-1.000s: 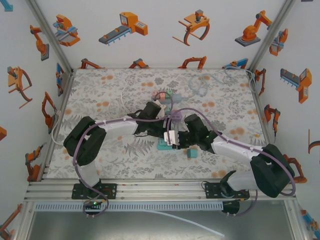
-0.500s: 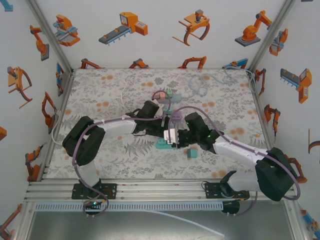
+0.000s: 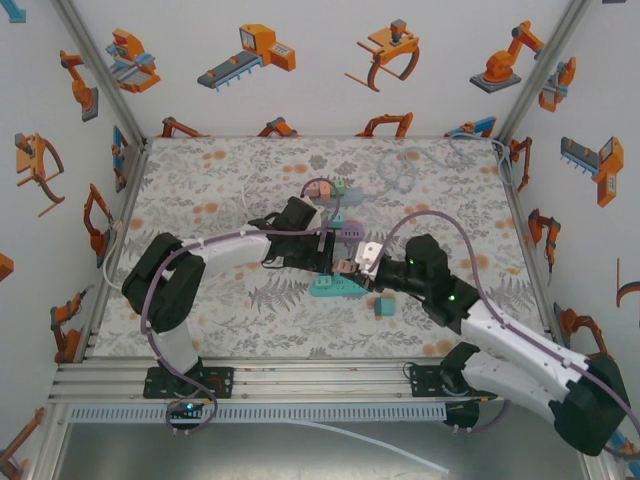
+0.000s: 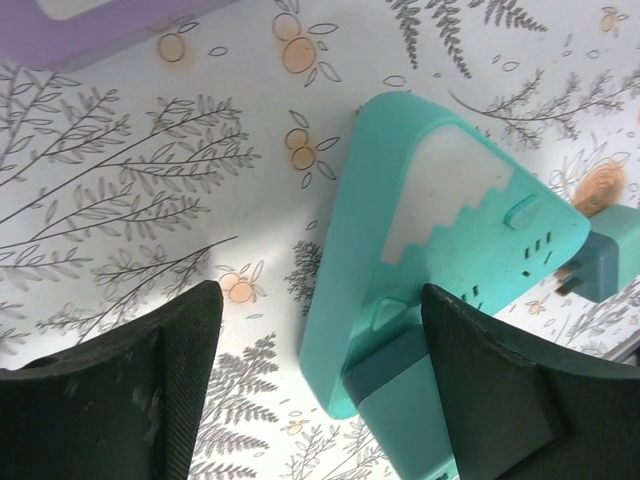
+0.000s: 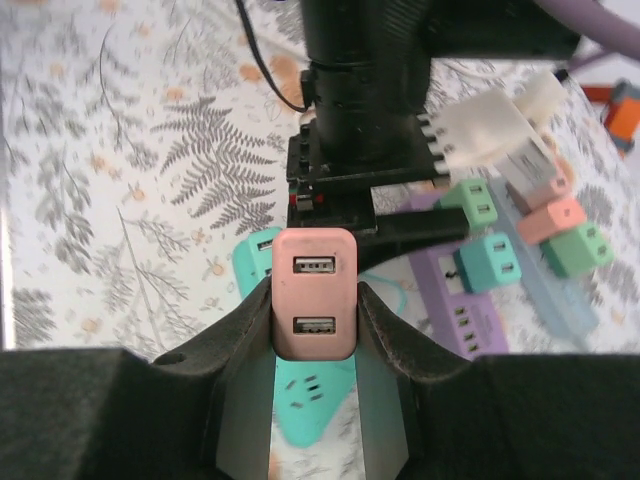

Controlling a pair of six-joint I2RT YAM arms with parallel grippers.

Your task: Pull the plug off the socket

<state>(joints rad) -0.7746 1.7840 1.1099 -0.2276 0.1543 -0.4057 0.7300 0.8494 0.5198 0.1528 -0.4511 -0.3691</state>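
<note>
Two changes since a second ago. First, the right arm has drawn back toward its own side of the table. Its elbow, already out to the right before, now lies farther out, and the right gripper [image 3: 354,265] sits higher. Second, the pink USB plug [image 5: 315,295] has come off the teal socket strip [image 3: 330,288]. From the right wrist the plug hangs above the strip [image 5: 300,405], apart from it, with two USB ports facing the camera.

Pincer of the right gripper: pressed in on the plug, one finger [image 5: 240,335] against each side of the pink body. Nothing else in its grip.

Pincer of the left gripper [image 4: 320,320]: fingers spread wide, straddling one end of the strip [image 4: 440,240]. One finger [image 4: 130,390] stands clear, with bare cloth between it and the strip. The other [image 4: 500,390] overlaps the strip's darker end block, probably touching, though the angle leaves that unsure. The left arm has shifted little over the second.

The strip lies flat on the floral tablecloth [image 3: 200,200], mid-table, under the two grippers. A teal plug [image 4: 612,262] lies just beside its other end, a prong showing. A purple power strip [image 5: 470,315] lies beyond with a teal adapter [image 5: 490,262] on it. A green plug [image 5: 578,250] and a salmon plug [image 5: 552,220] are near it.
</note>
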